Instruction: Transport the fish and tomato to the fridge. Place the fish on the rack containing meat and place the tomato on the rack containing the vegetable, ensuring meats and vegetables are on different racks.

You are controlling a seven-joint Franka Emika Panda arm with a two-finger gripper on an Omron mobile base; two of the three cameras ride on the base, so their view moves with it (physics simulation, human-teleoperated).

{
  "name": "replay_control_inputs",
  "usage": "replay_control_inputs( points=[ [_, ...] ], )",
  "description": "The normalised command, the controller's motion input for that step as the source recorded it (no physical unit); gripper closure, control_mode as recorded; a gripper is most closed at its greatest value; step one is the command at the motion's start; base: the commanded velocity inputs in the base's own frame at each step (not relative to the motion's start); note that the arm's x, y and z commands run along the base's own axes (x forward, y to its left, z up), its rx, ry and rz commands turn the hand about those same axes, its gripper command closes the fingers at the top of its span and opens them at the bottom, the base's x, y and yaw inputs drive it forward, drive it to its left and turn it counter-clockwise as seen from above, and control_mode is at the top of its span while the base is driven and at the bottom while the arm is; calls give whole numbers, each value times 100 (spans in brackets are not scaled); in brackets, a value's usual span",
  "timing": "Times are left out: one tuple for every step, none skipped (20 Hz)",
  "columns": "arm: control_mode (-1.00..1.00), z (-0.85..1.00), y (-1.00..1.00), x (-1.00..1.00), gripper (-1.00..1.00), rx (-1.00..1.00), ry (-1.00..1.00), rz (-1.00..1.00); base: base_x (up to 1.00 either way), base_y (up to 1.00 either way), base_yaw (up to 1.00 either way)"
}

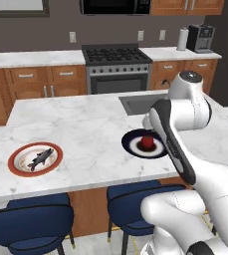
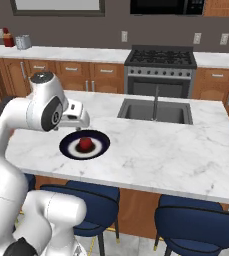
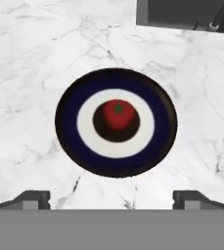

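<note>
The red tomato (image 1: 147, 142) (image 2: 85, 144) (image 3: 118, 113) sits at the centre of a dark blue and white plate (image 1: 133, 144) (image 2: 98, 145) (image 3: 69, 122) on the marble island. My gripper (image 3: 112, 200) hangs above and short of it, open, with nothing between its fingertips (image 3: 33, 199). The dark grey fish (image 1: 40, 158) lies on an orange-rimmed plate (image 1: 16, 167) far to the left on the same counter. The fridge and its racks are out of view.
A sink (image 1: 138, 102) (image 2: 156, 111) (image 3: 182, 12) is set into the island just behind the blue plate. Blue stools (image 1: 31, 219) (image 2: 198, 225) stand along the island's near edge. A stove (image 1: 116, 62) and wooden cabinets line the back wall.
</note>
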Motion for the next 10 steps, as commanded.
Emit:
replay_control_inputs(
  points=[
    [-100,-53,0,66,-100,0,0,0,0,0,0],
    [-100,-46,0,59,-100,0,0,0,0,0,0],
    [-100,-44,0,48,-100,0,0,0,0,0,0],
    [-100,-41,0,44,-100,0,0,0,0,0,0],
    [-100,-39,0,41,-100,0,0,1,0,0,0],
    [-100,-42,0,44,-100,0,0,1,0,0,0],
    [-100,-40,0,42,-100,0,0,0,0,0,0],
    [-100,-39,0,46,-100,0,1,0,0,0,0],
    [-100,-41,0,47,-100,0,3,0,0,0,0],
    [-100,-42,0,44,-100,0,2,0,0,0,0]
  ],
)
